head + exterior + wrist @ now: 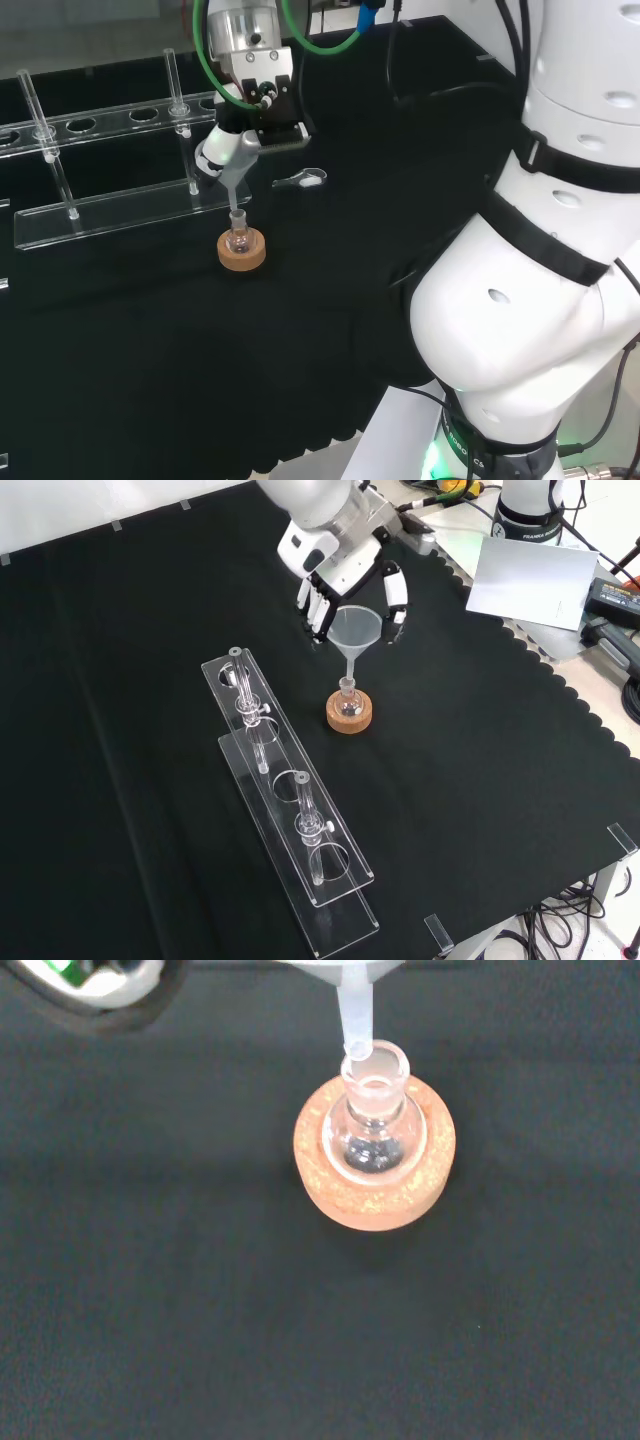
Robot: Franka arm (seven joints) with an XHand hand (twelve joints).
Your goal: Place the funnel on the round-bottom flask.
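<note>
In the front view, a clear rack [290,810] with two upright tubes lies at the left on the black-clothed tabletop [120,730]. To its right, a small clear round-bottom flask [348,702] sits in a cork ring [350,716]. Above it the hand [345,575] grasps a translucent funnel [356,632] by the cone, fingers curled at its rim. The stem tip meets the flask's mouth; whether it is inside is hard to tell. The flask's body is largely visible in the ring.

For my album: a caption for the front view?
Robot hand holds funnel just above flask on cork ring.
</note>
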